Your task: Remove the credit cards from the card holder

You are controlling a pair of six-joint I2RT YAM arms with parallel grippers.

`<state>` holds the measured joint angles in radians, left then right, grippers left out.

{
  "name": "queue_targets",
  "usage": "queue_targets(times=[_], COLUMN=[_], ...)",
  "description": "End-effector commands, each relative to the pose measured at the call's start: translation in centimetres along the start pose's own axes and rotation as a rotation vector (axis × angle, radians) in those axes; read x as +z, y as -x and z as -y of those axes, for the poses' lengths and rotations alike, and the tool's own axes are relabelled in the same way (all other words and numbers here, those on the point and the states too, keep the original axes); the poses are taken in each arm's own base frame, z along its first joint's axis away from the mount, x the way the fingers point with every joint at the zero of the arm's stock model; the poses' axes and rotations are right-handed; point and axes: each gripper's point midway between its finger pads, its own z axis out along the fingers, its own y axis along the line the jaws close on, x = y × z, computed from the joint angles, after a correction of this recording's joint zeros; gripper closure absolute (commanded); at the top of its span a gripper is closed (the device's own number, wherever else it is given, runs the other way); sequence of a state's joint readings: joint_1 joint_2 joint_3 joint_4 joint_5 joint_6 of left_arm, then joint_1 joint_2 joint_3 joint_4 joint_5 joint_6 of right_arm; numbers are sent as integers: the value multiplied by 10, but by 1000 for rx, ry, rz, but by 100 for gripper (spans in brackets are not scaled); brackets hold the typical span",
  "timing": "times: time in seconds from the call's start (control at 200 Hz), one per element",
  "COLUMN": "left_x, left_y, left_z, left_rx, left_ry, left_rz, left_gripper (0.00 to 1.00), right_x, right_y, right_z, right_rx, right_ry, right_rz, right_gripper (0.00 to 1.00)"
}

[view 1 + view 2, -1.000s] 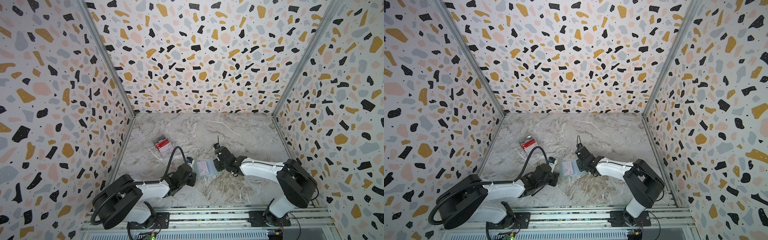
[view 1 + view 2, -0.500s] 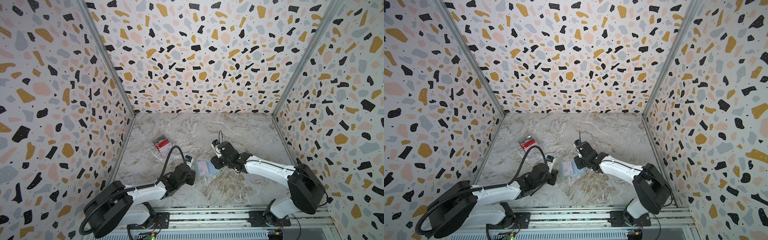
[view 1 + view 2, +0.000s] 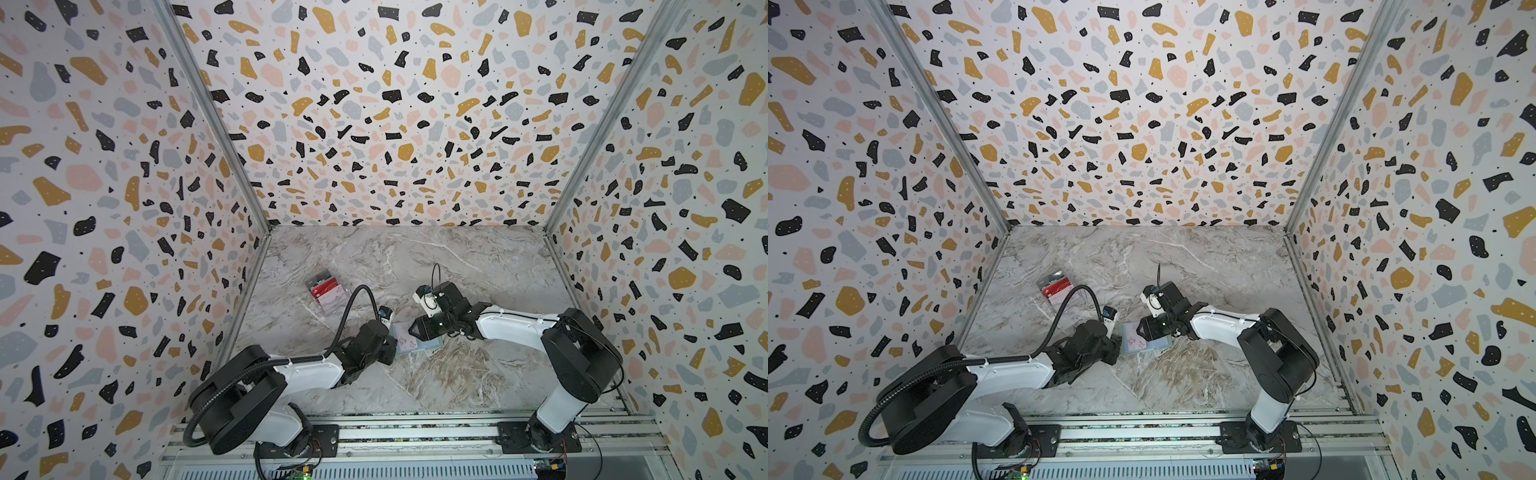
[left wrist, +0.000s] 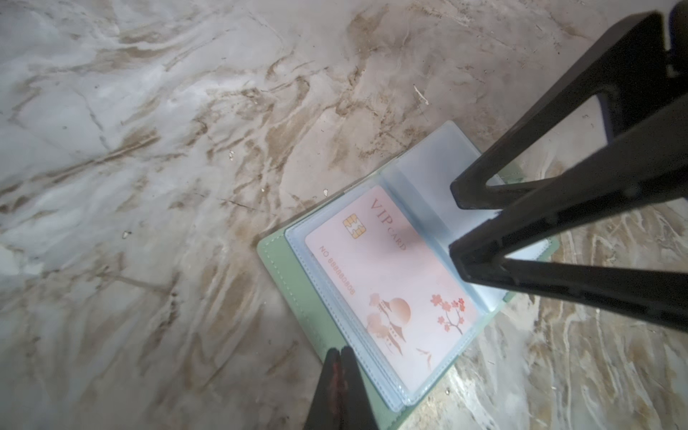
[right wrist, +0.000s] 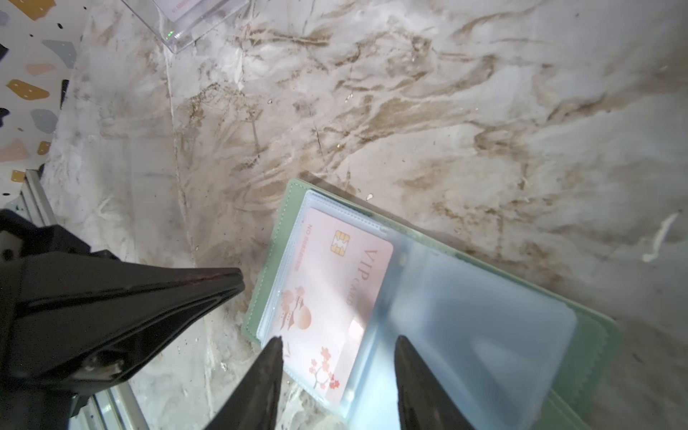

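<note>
Pink card (image 4: 387, 275) legible (wrist views only).

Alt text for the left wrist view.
An open mint-green card holder lies on a marble table, a pink VIP card in its clear sleeve. The open right tool is over the sleeves; the shut left tool is at the cover's edge.

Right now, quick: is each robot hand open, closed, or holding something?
Left hand: closed, nothing in it, tip at the card holder edge.
Right hand: open, holding nothing, over the sleeve beside the pink card.
</note>
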<state>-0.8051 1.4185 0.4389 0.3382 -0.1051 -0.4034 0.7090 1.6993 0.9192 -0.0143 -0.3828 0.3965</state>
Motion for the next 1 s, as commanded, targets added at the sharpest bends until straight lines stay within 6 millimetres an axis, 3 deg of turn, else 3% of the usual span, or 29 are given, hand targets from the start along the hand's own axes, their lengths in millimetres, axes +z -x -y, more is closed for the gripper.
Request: queue_targets(times=[0.0,0.47,0.996], left_x=[2,9,11], left_y=[9,-10,-34], left_z=[9,4,-5], left_rx=[9,-14,-25], left_ry=[-43,-44,-21], left_rz=[41,8,-47], left_gripper=[100,100,100], right_x=[4,19,22], right_y=[1,-12,-14], right_z=[-2,-2,-8], right_rx=[33,83,81], right_ry=[39,99,136], right_rz=[-5,-69,-109], right_gripper=[50,51,57])
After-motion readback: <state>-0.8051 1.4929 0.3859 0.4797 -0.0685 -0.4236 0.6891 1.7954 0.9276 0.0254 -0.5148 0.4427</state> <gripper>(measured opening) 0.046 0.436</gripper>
